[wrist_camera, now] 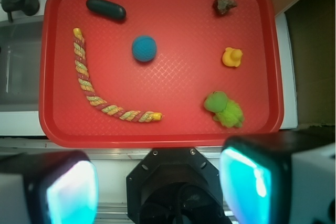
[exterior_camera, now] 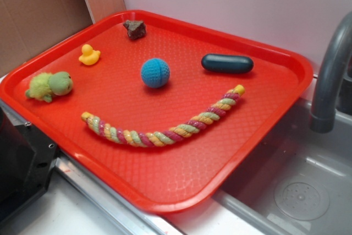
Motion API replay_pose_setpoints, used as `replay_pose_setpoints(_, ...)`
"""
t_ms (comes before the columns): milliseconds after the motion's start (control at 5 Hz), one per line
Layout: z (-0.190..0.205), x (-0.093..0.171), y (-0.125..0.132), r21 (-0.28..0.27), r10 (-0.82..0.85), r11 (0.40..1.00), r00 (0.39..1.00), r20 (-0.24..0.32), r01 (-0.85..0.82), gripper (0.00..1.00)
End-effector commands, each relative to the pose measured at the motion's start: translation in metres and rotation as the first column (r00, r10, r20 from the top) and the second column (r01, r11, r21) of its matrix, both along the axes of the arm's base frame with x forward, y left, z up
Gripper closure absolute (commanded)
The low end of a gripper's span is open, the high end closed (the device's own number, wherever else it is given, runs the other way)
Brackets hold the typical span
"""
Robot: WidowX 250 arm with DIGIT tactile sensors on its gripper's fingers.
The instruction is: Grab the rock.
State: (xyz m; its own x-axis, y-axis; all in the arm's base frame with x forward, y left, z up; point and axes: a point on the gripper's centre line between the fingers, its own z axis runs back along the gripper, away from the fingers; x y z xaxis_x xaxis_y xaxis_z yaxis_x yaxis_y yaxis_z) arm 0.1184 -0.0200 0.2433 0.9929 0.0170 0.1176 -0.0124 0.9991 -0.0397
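hovering high above the near edge of the red tray (wrist_camera: 157, 135), your hand (wrist_camera: 157, 182) is at the very start of the job: the reach toward the rock (wrist_camera: 224, 4) is not yet begun. in the wrist view the two fingers (wrist_camera: 71, 192) sit wide apart at the bottom of the frame, spread and holding nothing, with open air between them.

the rock lies far ahead of the hand and off to its right, in the tray's far right corner, close to the rim but not touching it as far as you can judge. it is a small, dark, jagged lump. nearer to the hand on that same right side sit the yellow duck (wrist_camera: 232, 57) and then the green plush toy (wrist_camera: 224, 108), both well apart from the rock. the blue ball (wrist_camera: 144, 48) is ahead near the middle, the dark capsule (wrist_camera: 106, 9) far ahead to the left, and the rope (wrist_camera: 94, 90) curves along the left side.

your next move calls for carrying the hand forward and to the right until the rock sits centred between the fingers, then lowering. pass over the plush toy and the duck with height to spare. because the rock is angular and rough, line the fingers up across its narrower faces, and watch the tray rim beside it, since it leaves little room on that side for a finger to come down.
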Motion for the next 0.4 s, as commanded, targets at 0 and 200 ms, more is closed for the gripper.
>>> replay_pose_setpoints(0, 0.0, 0.0, 0.0, 0.0, 0.0, 1.0, 1.0, 0.0, 0.0, 0.0)
replay_pose_setpoints(200, 0.006, 0.049, -0.011, 0.018, 0.108, 0.994, 0.993, 0.046, -0.109, 0.0)
